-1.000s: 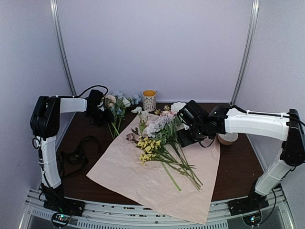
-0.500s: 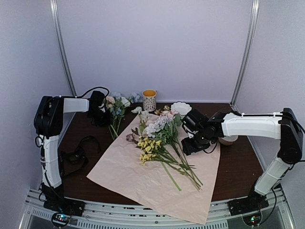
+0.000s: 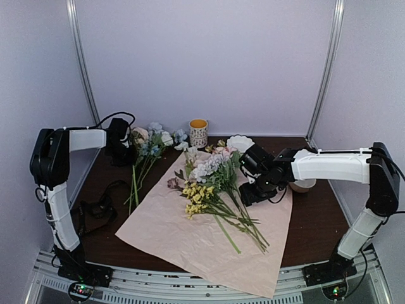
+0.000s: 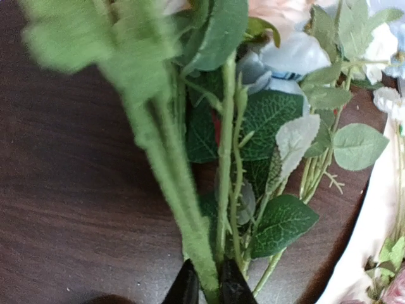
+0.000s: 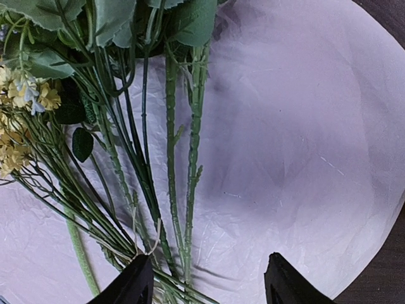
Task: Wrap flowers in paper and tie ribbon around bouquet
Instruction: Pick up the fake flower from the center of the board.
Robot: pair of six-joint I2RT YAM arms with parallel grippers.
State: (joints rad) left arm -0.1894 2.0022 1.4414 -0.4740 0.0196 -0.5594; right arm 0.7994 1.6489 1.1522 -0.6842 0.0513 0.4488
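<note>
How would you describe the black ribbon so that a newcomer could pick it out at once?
Start from the big pink paper in the middle of the dark table and look left of it, beside the white upright of the left arm. There lies the ribbon, a loose black heap; it is flat and wide, unlike the thin round cables on the arms.

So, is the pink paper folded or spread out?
Spread out: the paper lies flat on the table with the flowers loose on top, no edge folded over.

Pink paper [image 3: 190, 244], green-stalked flowers [image 3: 212, 183] (some yellow).
</note>
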